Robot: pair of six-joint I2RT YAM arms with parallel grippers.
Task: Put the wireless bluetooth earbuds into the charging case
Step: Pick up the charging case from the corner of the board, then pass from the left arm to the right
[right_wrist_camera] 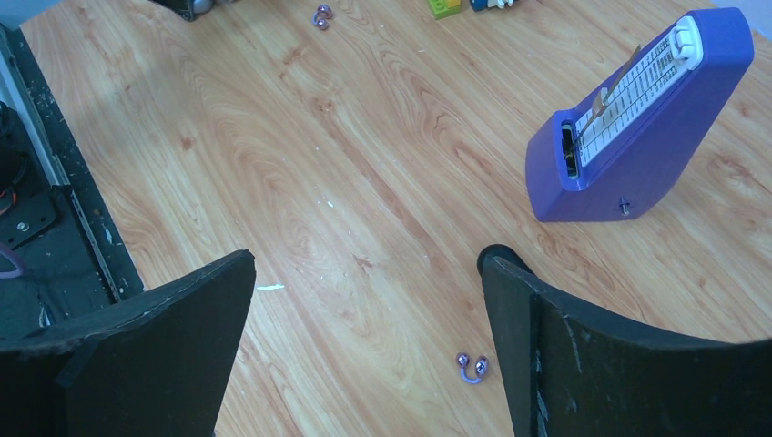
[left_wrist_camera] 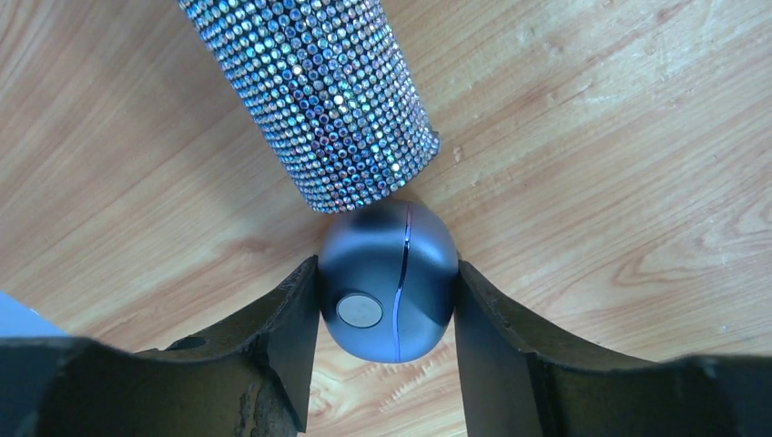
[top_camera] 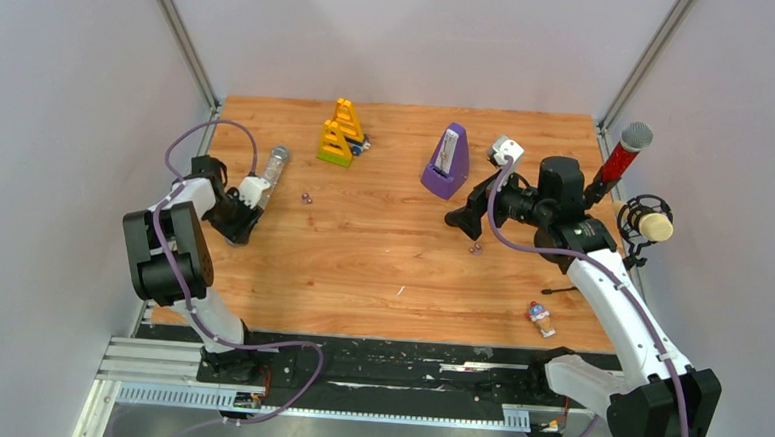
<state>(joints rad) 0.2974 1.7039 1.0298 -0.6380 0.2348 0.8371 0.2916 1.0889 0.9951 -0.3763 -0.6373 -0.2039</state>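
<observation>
Both fingers of the left gripper are pinching the charging case, as only its wrist view is showing, a rhinestone tube at twelve o'clock. The right gripper is gaping wide.

The tabletop carries one case, one sequined tube, one metronome, and two block towers near its far edge. There are two bead pairs and one small figure by the near right corner. Two microphones stand at the right edge.
</observation>
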